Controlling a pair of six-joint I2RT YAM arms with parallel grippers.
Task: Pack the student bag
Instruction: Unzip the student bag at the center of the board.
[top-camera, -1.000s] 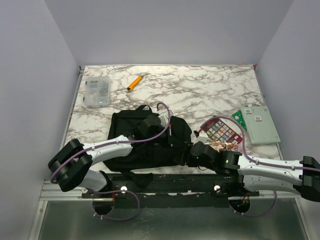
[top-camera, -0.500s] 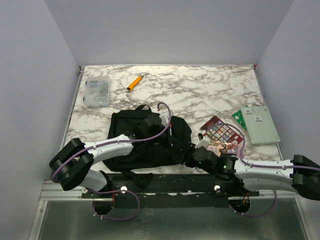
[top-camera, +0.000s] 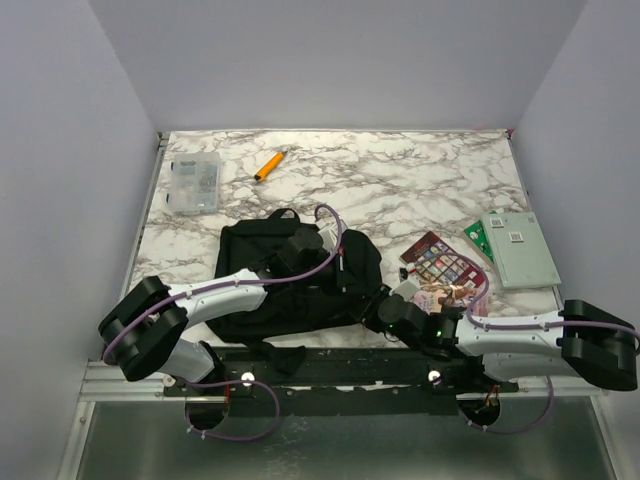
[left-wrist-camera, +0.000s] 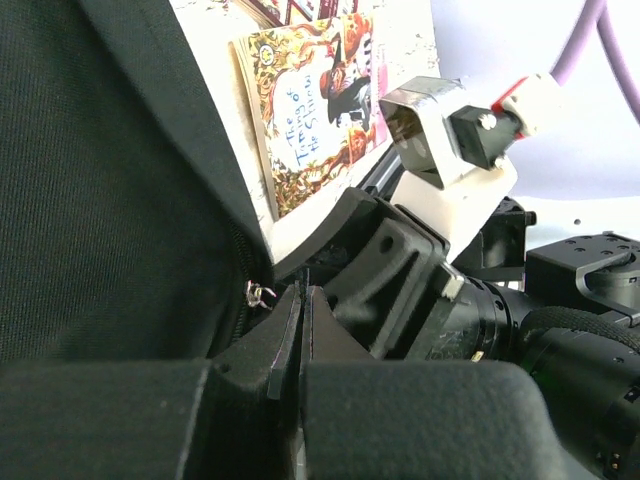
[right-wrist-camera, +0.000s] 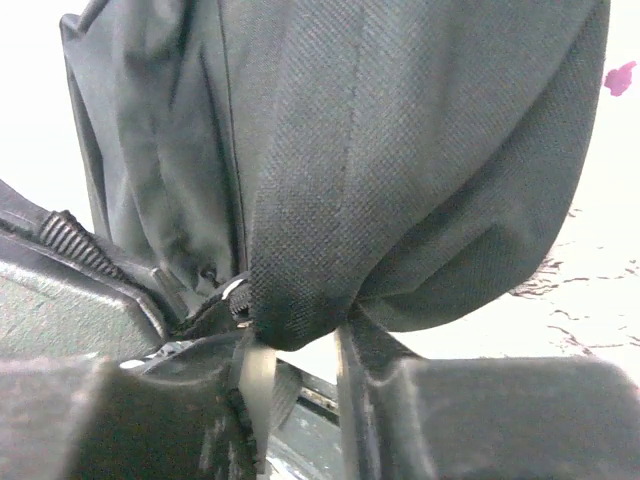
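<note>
The right claw (right-wrist-camera: 295, 350) is still closing on a fold of cloth at the near right corner of the student bag (top-camera: 270, 290). The bag's bulk stretches leftward from it, long axis across the tabletop (top-camera: 400, 180). Just beside, the left claw (left-wrist-camera: 300, 330) is pressed together by the zip pull (left-wrist-camera: 258, 293); whether it pinches cloth I cannot tell. Since a second ago the right arm has sunk toward the near edge, and the bag lies unmoved.
</note>
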